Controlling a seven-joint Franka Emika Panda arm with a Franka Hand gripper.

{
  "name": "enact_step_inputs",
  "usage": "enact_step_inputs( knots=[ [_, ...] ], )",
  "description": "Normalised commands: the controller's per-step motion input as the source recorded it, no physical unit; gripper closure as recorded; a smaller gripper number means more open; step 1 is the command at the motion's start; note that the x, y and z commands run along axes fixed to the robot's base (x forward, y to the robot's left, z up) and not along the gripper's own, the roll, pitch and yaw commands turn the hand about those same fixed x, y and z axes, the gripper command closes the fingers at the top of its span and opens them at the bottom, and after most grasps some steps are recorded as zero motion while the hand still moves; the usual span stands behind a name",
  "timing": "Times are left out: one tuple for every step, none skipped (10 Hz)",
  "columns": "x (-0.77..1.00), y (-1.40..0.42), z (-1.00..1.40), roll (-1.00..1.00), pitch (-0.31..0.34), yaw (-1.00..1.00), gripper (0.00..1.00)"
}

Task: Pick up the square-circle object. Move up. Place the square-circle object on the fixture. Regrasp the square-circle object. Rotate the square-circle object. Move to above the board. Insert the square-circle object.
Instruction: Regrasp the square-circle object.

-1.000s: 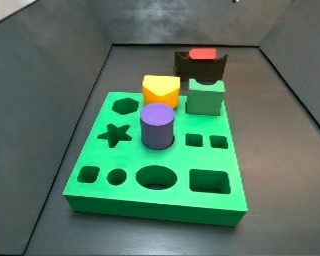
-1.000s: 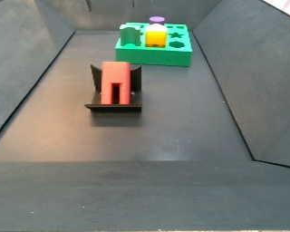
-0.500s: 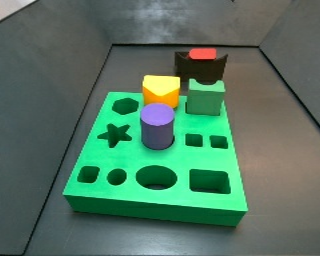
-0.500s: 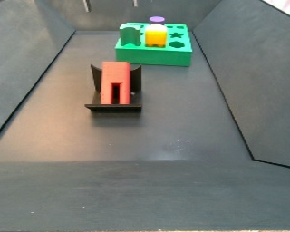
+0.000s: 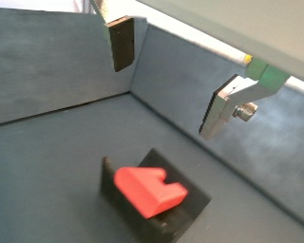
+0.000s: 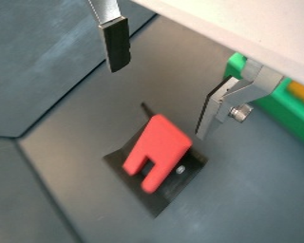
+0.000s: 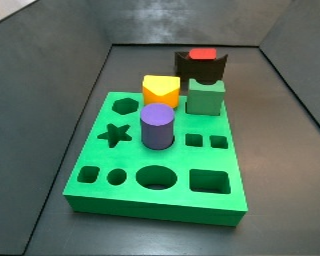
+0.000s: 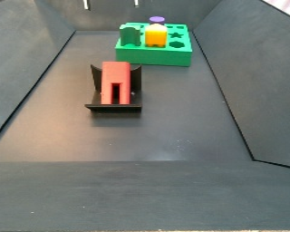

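Note:
The square-circle object [image 8: 115,82] is a red oblong block lying in the scooped top of the black fixture [image 8: 113,107], on the dark floor in front of the board [image 8: 154,56]. In a side view its red end [image 7: 200,54] shows above the fixture [image 7: 203,70], behind the board [image 7: 149,180]. My gripper [image 6: 165,76] hangs open above the red block [image 6: 158,150] and touches nothing. Both wrist views show nothing between the fingers; the gripper [image 5: 173,74] stands well clear of the block [image 5: 148,190] on the fixture [image 5: 180,220].
On the board stand a yellow-orange block [image 7: 159,90], a green cube [image 7: 206,97] and a purple cylinder [image 7: 156,127]. Star, hexagon, round and square holes lie open in its top. Dark sloping walls [image 8: 39,63] enclose the floor.

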Motion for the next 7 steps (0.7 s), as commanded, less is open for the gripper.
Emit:
enact_step_inputs(
  knots=[
    [0.04, -0.03, 0.00, 1.00, 0.042, 0.05, 0.00],
    [0.06, -0.03, -0.01, 1.00, 0.059, 0.06, 0.00],
    [0.07, -0.03, -0.01, 1.00, 0.071, 0.06, 0.00],
    [0.09, -0.03, -0.01, 1.00, 0.097, 0.08, 0.00],
    [0.10, -0.04, -0.01, 1.00, 0.123, 0.09, 0.00],
    [0.10, -0.04, -0.02, 1.00, 0.152, 0.13, 0.00],
    [0.10, -0.04, -0.02, 0.95, 0.159, 0.14, 0.00]
  ],
)
